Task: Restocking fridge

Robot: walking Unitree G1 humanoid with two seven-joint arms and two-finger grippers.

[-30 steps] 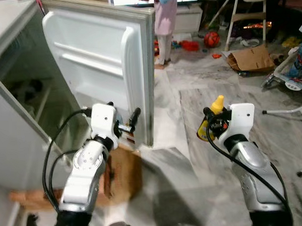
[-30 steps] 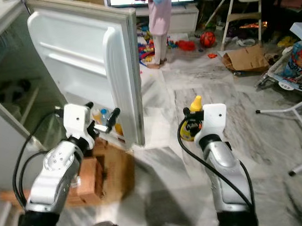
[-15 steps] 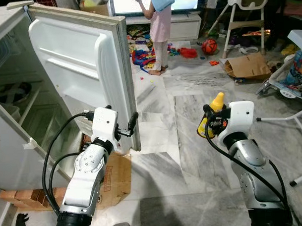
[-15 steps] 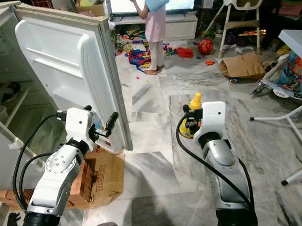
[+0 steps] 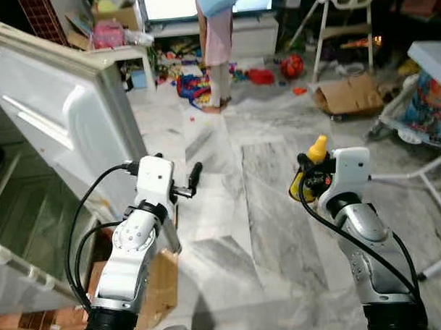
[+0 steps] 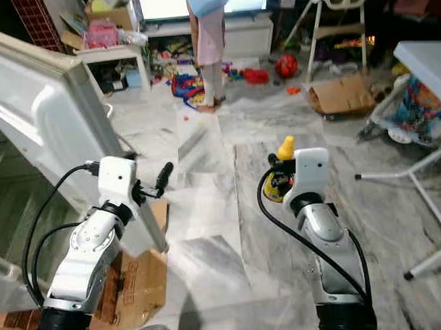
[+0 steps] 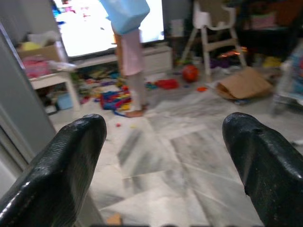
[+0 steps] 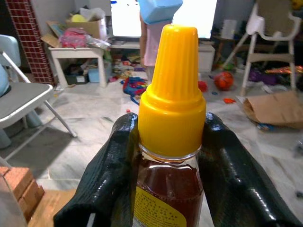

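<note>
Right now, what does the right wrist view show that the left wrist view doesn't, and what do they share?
Right wrist view: the right gripper shut on a yellow-capped bottle of dark red sauce, plus a red-brick pillar and a grey folding chair.

Left wrist view: the left gripper, open and holding nothing, beside the grey fridge door edge.

Both: the person in pale pink, the bright screen, the white high chair, the flattened cardboard.

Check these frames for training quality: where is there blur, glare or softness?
Left wrist view: the close black fingers fairly sharp but the room behind hazy, the screen blown out white. Right wrist view: the bottle is sharp, the screen washed out. Eye views: fairly crisp, the fridge door bright.
</note>
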